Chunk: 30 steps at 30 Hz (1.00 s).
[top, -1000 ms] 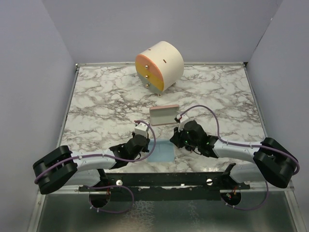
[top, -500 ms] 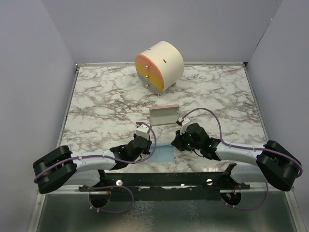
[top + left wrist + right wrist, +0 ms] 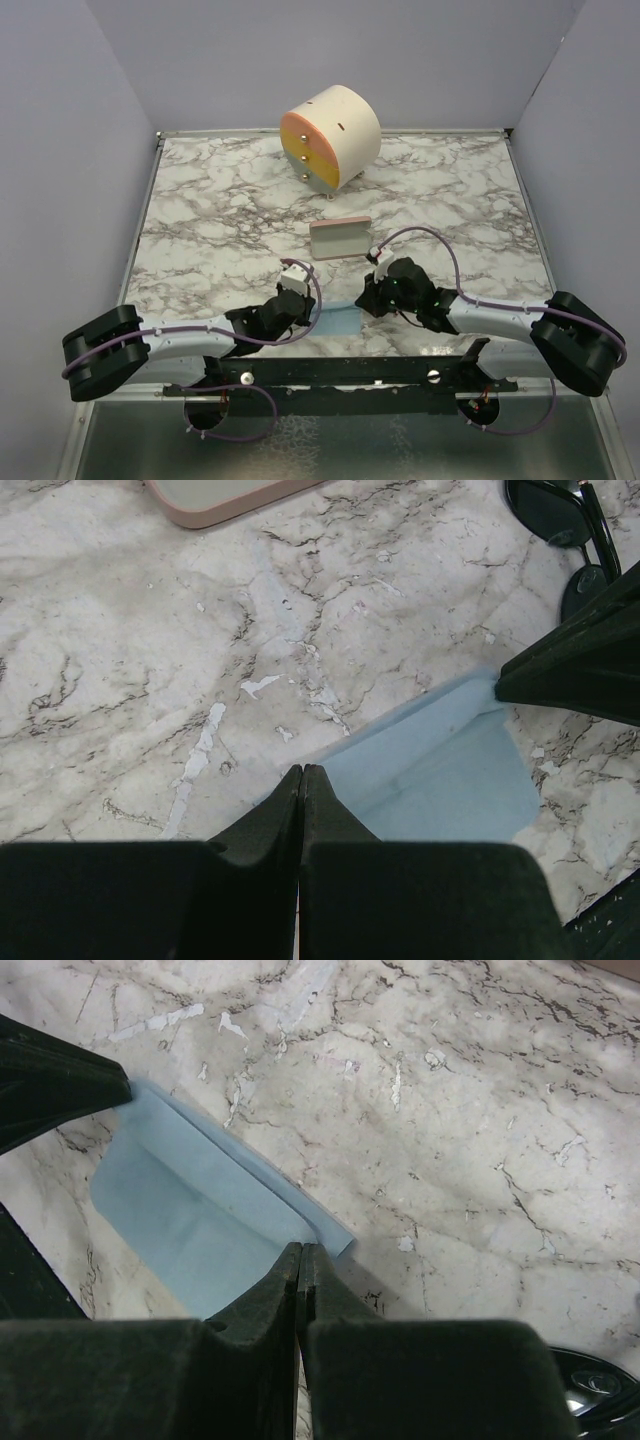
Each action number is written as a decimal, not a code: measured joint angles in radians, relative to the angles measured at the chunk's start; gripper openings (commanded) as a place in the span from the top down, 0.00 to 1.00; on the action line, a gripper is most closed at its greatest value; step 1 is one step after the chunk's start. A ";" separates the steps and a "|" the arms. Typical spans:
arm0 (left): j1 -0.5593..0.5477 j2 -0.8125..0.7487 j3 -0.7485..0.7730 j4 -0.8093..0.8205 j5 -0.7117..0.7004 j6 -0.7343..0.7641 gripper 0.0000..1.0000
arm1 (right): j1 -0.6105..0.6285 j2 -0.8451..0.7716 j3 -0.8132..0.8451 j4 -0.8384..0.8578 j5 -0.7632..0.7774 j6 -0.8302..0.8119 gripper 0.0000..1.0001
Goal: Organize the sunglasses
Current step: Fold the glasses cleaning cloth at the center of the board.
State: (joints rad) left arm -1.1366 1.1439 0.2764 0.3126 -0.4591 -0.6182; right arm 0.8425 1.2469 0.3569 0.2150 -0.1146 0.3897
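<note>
Since a second before, both arms had closed in over the light blue cloth (image 3: 340, 321). The left gripper (image 3: 302, 772) was shut, pinching the cloth's edge, and the right gripper (image 3: 300, 1250) was shut on its folded edge. Only the wrist views showed the sunglasses (image 3: 560, 518), which lay on the marble table (image 3: 200, 220) just beside the right gripper. From above that arm hid them. The pink case (image 3: 338, 238) lay farther back.
</note>
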 measured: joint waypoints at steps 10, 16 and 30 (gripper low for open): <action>-0.005 -0.067 -0.008 -0.054 -0.026 -0.017 1.00 | 0.003 0.000 -0.005 0.010 -0.029 0.005 0.99; -0.016 -0.069 -0.025 -0.061 -0.028 -0.029 1.00 | 0.011 0.000 -0.005 0.014 -0.033 0.008 0.99; -0.054 -0.076 -0.027 -0.085 -0.045 -0.051 1.00 | 0.035 -0.038 -0.021 0.014 -0.034 0.023 0.99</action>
State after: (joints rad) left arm -1.1908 1.0683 0.2497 0.2276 -0.5041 -0.6689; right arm 0.8772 1.2091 0.3363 0.2291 -0.1482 0.4129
